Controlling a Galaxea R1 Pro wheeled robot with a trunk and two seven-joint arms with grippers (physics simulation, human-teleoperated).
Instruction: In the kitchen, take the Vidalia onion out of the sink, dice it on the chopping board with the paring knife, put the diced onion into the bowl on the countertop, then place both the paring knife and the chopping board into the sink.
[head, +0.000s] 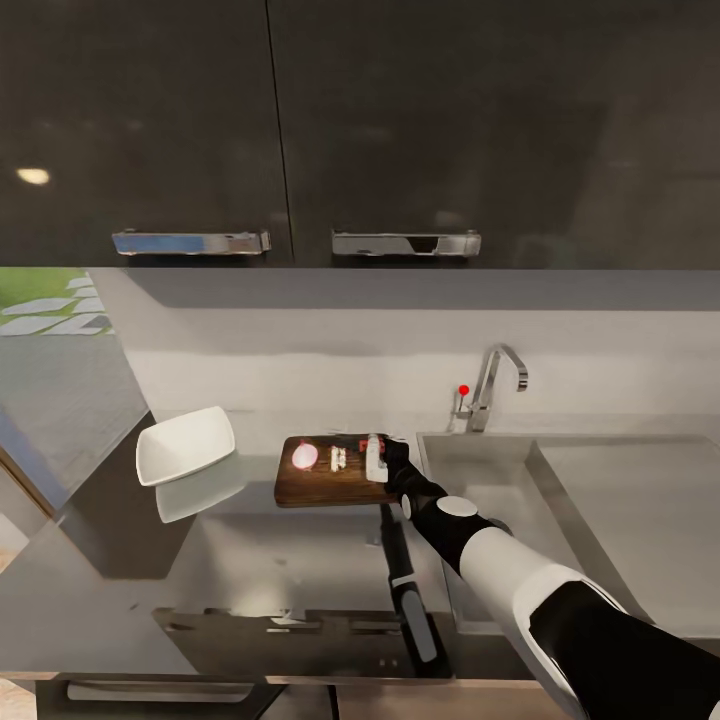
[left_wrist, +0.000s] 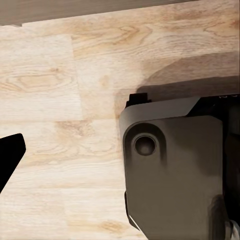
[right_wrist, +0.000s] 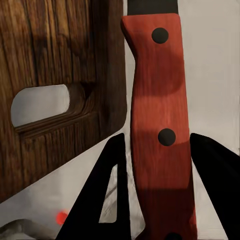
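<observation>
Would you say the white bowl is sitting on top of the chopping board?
No, the bowl sits on the countertop, apart from the chopping board.

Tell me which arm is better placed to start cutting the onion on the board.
The right. Its right gripper has a finger on each side of the paring knife, beside the chopping board where the onion sits. The left wrist view shows wooden floor.
</observation>
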